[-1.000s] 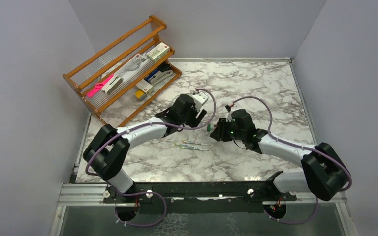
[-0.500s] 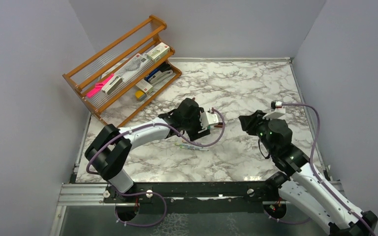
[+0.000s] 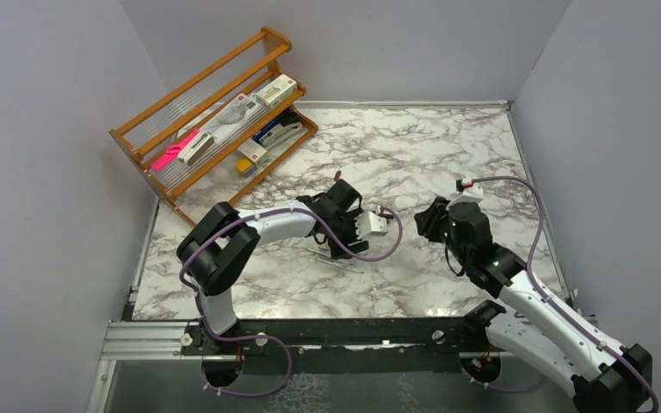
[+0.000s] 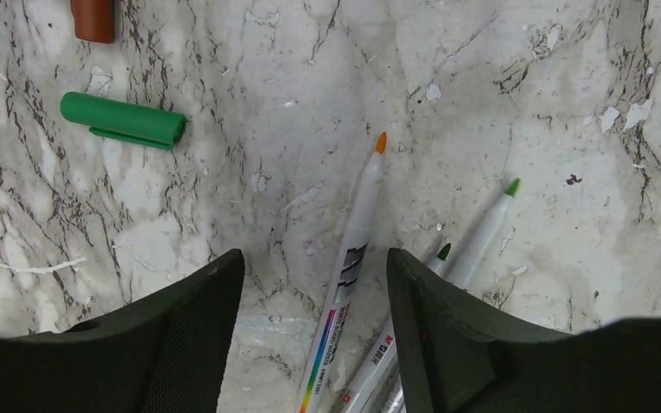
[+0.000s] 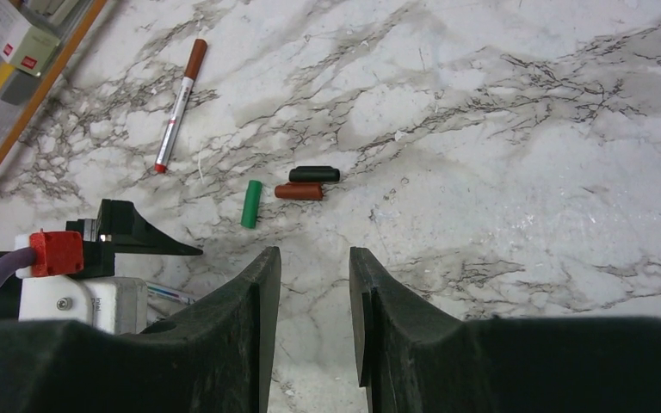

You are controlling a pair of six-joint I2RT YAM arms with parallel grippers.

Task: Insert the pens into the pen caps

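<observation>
Three uncapped white pens lie side by side on the marble: an orange-tipped pen (image 4: 357,249), a light-green-tipped pen (image 4: 486,231) and a dark-green-tipped pen (image 4: 437,258). My left gripper (image 4: 314,292) (image 3: 340,247) is open low over them, its jaws on either side of the orange-tipped pen without touching it. A green cap (image 4: 122,120) (image 5: 251,204), a red-brown cap (image 5: 299,192) (image 4: 93,13) and a black cap (image 5: 314,174) lie close together just beyond. My right gripper (image 5: 314,258) (image 3: 428,220) hovers open and empty to their right, its jaws a narrow gap apart.
A capped pen with a brown cap (image 5: 179,107) lies alone farther back. A wooden rack (image 3: 215,120) holding stationery stands at the back left. The left wrist's camera housing and purple cable (image 5: 60,275) sit beside the caps. Grey walls (image 3: 43,172) enclose the table.
My right arm has drawn back to the right, away from the caps. My left gripper has swung forward and down over the pens, its jaws a little narrower.
</observation>
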